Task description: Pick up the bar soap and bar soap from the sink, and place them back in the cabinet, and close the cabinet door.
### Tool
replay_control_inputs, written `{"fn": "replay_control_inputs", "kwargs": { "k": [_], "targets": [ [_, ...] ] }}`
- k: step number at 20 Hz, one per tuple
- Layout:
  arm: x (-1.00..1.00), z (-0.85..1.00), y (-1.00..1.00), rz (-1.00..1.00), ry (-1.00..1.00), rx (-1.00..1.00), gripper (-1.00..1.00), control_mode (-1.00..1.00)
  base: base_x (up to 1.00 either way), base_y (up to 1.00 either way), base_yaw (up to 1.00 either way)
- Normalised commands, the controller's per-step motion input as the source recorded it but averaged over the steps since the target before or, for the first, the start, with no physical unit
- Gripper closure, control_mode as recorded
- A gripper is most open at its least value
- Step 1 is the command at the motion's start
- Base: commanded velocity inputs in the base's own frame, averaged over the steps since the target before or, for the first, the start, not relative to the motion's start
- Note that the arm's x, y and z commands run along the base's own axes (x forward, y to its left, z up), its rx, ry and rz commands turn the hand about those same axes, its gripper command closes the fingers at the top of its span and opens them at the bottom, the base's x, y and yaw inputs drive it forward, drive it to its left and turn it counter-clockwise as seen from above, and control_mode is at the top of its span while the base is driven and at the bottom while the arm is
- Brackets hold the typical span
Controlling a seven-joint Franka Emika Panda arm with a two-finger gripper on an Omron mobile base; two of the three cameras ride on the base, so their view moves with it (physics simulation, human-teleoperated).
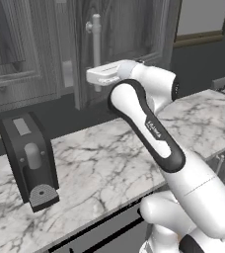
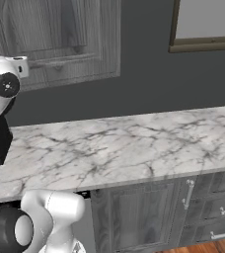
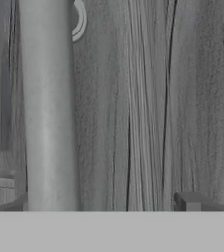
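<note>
My cabinet door (image 1: 119, 44) is grey wood-grain with a raised framed panel, hanging above the desk (image 1: 104, 158). Its long silver bar handle (image 1: 96, 49) stands upright, very close before me in the hand view (image 3: 47, 103).

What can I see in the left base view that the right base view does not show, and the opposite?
Left base view alone: the black coffee machine on the counter, the cabinet door with its silver bar handle, and the arm's hand reaching to that handle. Right base view alone: a clear view of the lower cabinet front with drawers beside it. Both share the marble counter, the grey wall cabinet, the framed window and the white arm.
</note>
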Motion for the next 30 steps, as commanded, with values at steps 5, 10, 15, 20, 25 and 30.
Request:
{"fn": "replay_control_inputs", "kwargs": {
  "k": [5, 10, 15, 20, 25, 30],
  "targets": [
    [0.41, 0.00, 0.30, -0.05, 0.00, -0.01, -1.00, -1.00, 0.00, 0.00, 0.00],
    [0.41, 0.00, 0.32, -0.02, 0.00, -0.02, -1.00, -1.00, 0.00, 0.00, 0.00],
    [0.37, 0.00, 0.31, -0.01, 0.00, -0.01, -1.00, -1.00, 0.00, 0.00, 0.00],
    [0.34, 0.00, 0.25, 0.00, 0.00, 0.00, -1.00, -1.00, 0.00, 0.00, 0.00],
    [0.33, 0.00, 0.23, 0.00, 0.00, 0.00, -1.00, -1.00, 0.00, 0.00, 0.00],
    [0.24, 0.00, 0.21, 0.00, 0.01, 0.00, -1.00, -1.00, 0.00, 0.00, 0.00]
  ]
}}
